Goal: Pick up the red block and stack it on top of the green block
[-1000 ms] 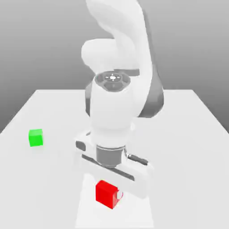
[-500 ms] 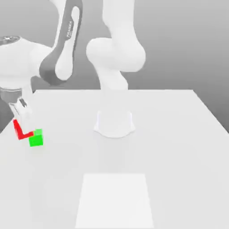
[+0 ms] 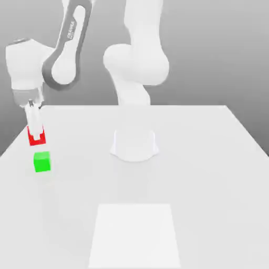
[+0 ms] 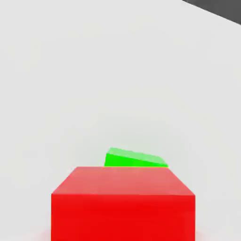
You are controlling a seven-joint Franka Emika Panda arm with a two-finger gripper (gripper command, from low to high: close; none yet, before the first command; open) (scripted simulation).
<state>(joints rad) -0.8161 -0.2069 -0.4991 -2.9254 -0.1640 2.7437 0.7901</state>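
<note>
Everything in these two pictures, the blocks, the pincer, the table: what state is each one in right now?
Red block: held in the pincer, lifted clear of the table, above the green block and not touching it.
Green block: resting flat on the table, nothing on top of it.
Pincer: shut on the red block, pointing down.
Table: white, carrying the green block and the arm's base.

A white table (image 3: 210, 157) stood in front of me, its top smooth and evenly lit, narrowing toward the far edge. A paler square patch (image 3: 134, 234) lay flat on its near part. Behind the table there was a plain grey backdrop (image 3: 220, 47), lighter toward the top and darker lower down. In the hand view a dark strip (image 4: 221, 9) showed past the table's edge.
</note>
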